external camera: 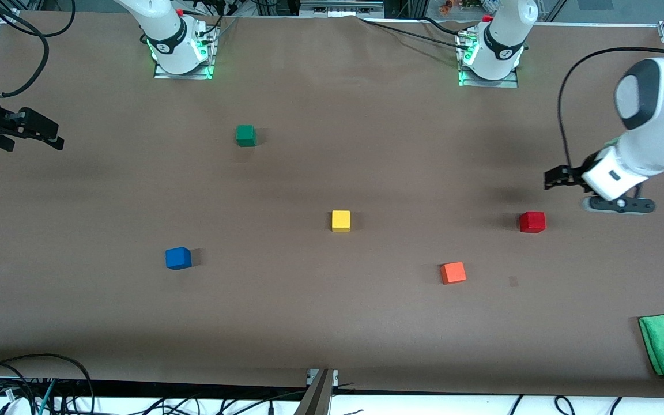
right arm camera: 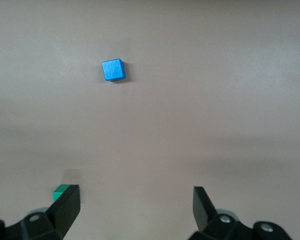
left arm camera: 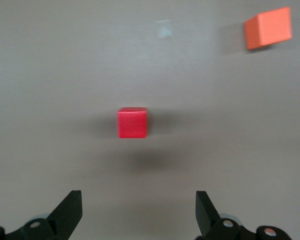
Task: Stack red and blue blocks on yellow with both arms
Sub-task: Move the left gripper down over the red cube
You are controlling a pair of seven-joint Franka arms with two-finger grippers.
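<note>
On the brown surface (external camera: pixel 332 323), taking the yellow cube (external camera: pixel 341 221) as the clock's centre in the front view, the orange cube (external camera: pixel 453 272) lies nearest the front camera at about 4 o'clock, the blue cube (external camera: pixel 178 258) at about 8, the red cube (external camera: pixel 532 222) at 3, and the green cube (external camera: pixel 245 135) farthest at about 11. The left gripper (left arm camera: pixel 139 212) hangs over the surface just beside the red cube, jaws spread wide and holding nothing. The right gripper (right arm camera: pixel 136 210) hangs at the right arm's end of the surface at about 10 o'clock, also wide apart and empty, the blue cube well apart from it.
</note>
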